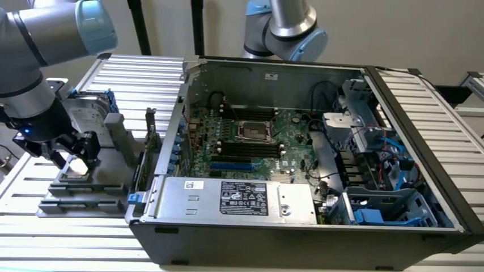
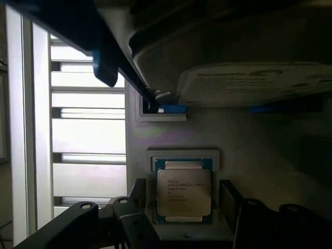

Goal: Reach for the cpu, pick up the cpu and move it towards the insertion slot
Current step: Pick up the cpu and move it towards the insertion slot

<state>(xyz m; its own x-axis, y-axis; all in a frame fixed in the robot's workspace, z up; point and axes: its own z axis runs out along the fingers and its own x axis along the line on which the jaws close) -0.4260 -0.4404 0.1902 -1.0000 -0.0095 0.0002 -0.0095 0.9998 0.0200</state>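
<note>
1. Gripper (image 2: 184, 201): I see its fingers (image 2: 229, 198) spread wide, one on each side of the cpu (image 2: 184, 191), with a gap at each side.
2. Cpu: lies flat in a grey holder (image 1: 90, 190), metal face up.
3. Hard drive (image 2: 249, 83): just beyond the cpu.
4. Insertion slot (image 1: 255, 130): well apart from the cpu, inside the computer case (image 1: 264, 71).

In the exterior view, on the tabletop (image 1: 76, 249): computer case (image 1: 423, 130) at centre, fixture (image 1: 83, 195) just beside it at 9 o'clock. In the fixture's recess, the cpu (image 1: 78, 166), straddled by the gripper (image 1: 76, 158) with one finger close at each side; at 12 o'clock of the cpu, the hard drive (image 1: 85, 113), standing in the same fixture. Inside the case, at 3 o'clock and well apart from the cpu, the insertion slot (image 1: 255, 130), with memory slots (image 1: 246, 148) at its 12 and 6 o'clock.
</note>
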